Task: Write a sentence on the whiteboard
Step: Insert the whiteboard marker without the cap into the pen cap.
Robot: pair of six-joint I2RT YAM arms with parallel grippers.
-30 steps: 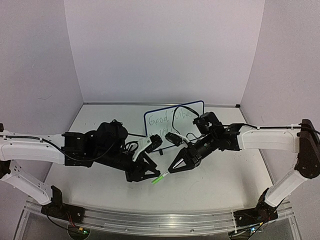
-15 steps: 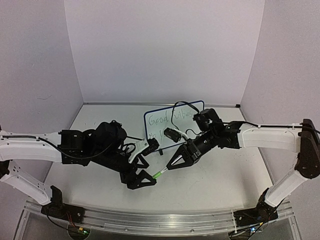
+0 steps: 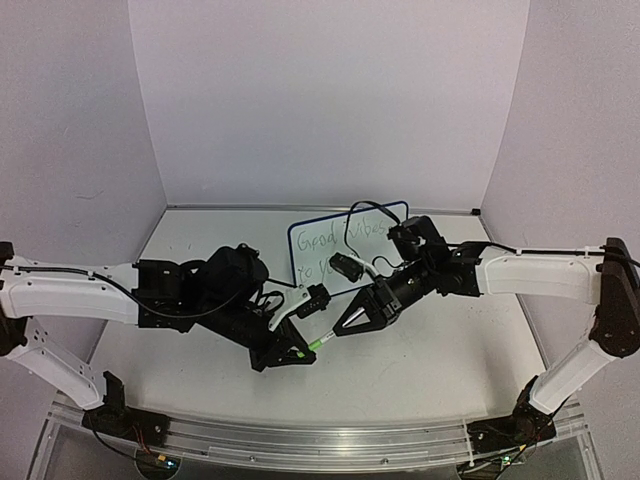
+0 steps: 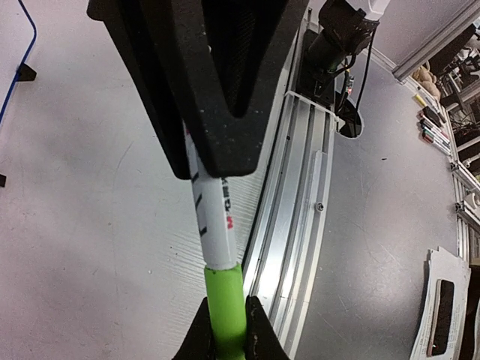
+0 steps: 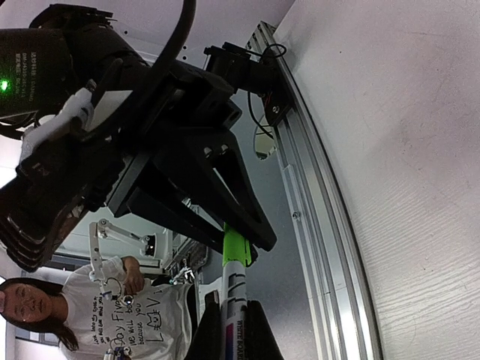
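- Since a sec ago the L arm has swung in toward centre. The left claw [image 3: 300,352], spread wide half a sec back, is now pinched down on the green cap end of the marker [image 3: 318,343].
- Marker hangs slanted above the surface [image 3: 450,350], bridged btw both claws, w/ the green end low-left and the white barrel up-right. Both wrist views show the two grips plainly.
- Whiteboard [image 3: 298,254] stands upright at back-centre, just behind the claws. The sentence [image 3: 322,240] is on it in green: top line reads "Good vibes", 2nd line is partly hidden by the R arm.
- Right claw [image 3: 345,328] is clamped tight on the white barrel, tips aimed at the left claw.
- Step, as I judge it: writing looks done and the pen is being dealt w/ two-handed. Cap work or a hand-over, can't tell which.
- Next move calls for keeping both claws in line w/ the pen axis and pushing or pulling straight along it, no twist. Whichever claw lets go should open only once the other's grip is sure, else the pen drops.
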